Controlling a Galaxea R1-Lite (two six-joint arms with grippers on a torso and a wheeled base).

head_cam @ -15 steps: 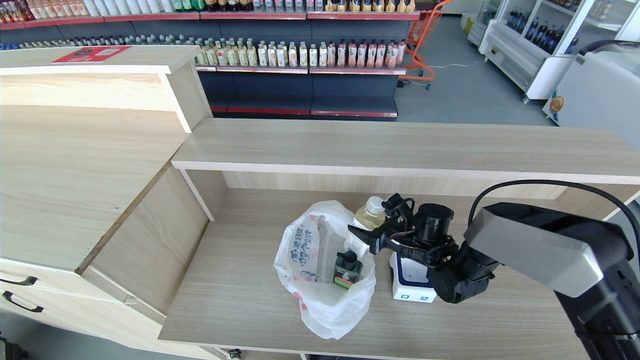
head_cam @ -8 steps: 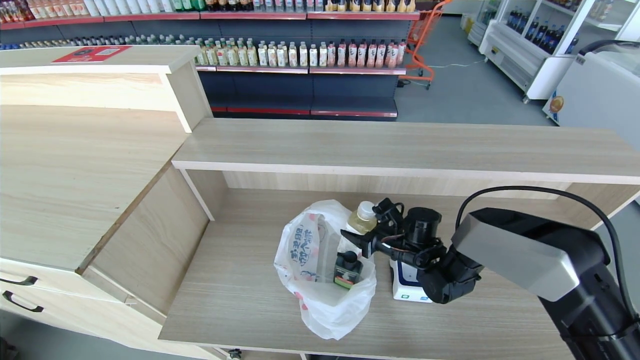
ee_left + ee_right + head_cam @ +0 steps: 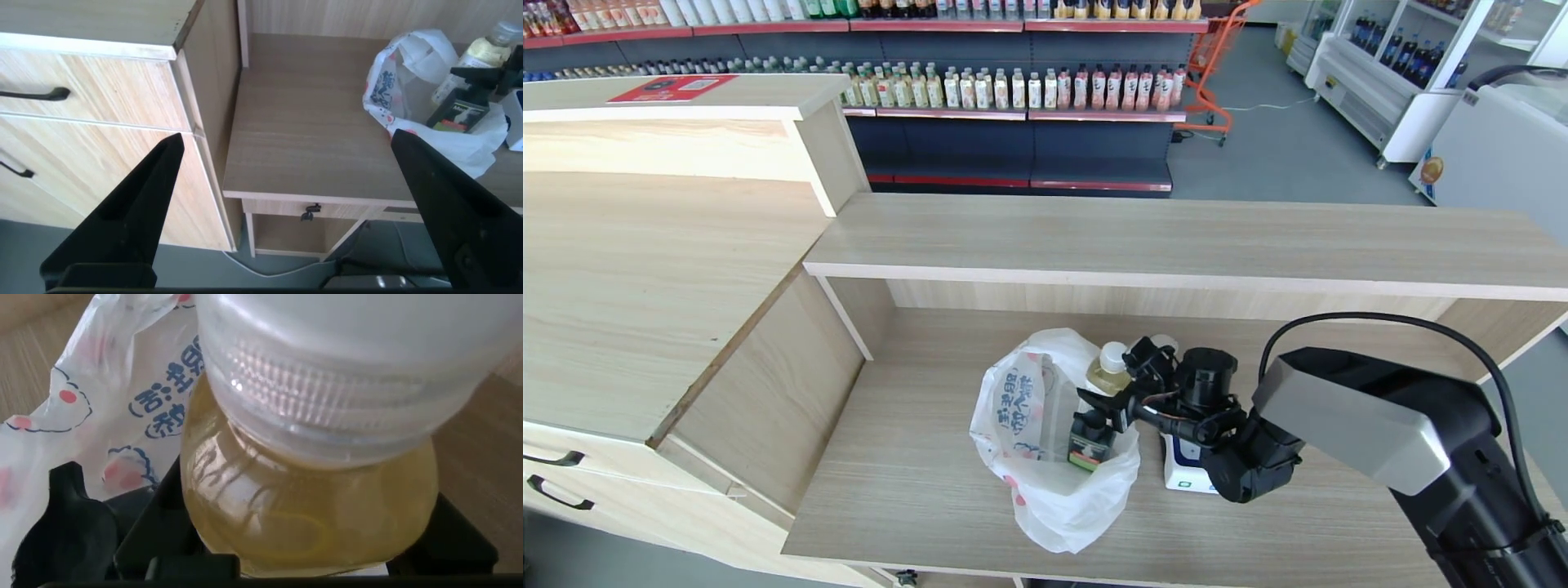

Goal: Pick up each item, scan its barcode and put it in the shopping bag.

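- Right jaws opening around a bottle (image 3: 1110, 371) (pale yellow liquid) at the rim of the bag (image 3: 1021, 425) on the table (image 3: 915, 490).
- Left jaws released, spread wide apart.

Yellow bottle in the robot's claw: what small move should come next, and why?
Probably open the jaws wider to let it go fully: the right gripper is opening around the yellow bottle, already down in the shopping bag, where a dark bottle stands.

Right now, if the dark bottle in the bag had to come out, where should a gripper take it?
Probably by its black cap, from straight above: the dark bottle stands upright inside the shopping bag, whose plastic wraps its sides.
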